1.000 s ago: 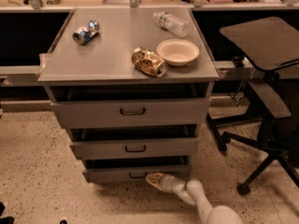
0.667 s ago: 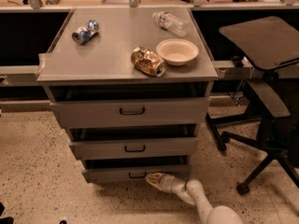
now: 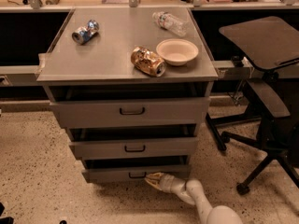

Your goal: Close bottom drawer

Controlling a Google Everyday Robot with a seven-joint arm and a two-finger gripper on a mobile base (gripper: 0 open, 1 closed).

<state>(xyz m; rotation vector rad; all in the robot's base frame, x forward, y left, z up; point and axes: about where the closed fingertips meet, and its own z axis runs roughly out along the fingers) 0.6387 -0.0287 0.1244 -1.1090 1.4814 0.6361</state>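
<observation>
The bottom drawer (image 3: 112, 174) is the lowest, narrowest grey front of the cabinet, with a small dark handle (image 3: 137, 175). It stands slightly pulled out, with a dark gap above its front. My gripper (image 3: 152, 178) reaches in from the lower right, low over the floor. Its tips touch the drawer front just right of the handle. The white arm (image 3: 201, 202) trails back to the bottom edge of the view.
The middle drawer (image 3: 134, 148) and top drawer (image 3: 131, 111) also stand partly out. On the cabinet top lie two crushed cans, a bowl (image 3: 177, 51) and a plastic bottle (image 3: 169, 22). An office chair (image 3: 266, 101) stands at right.
</observation>
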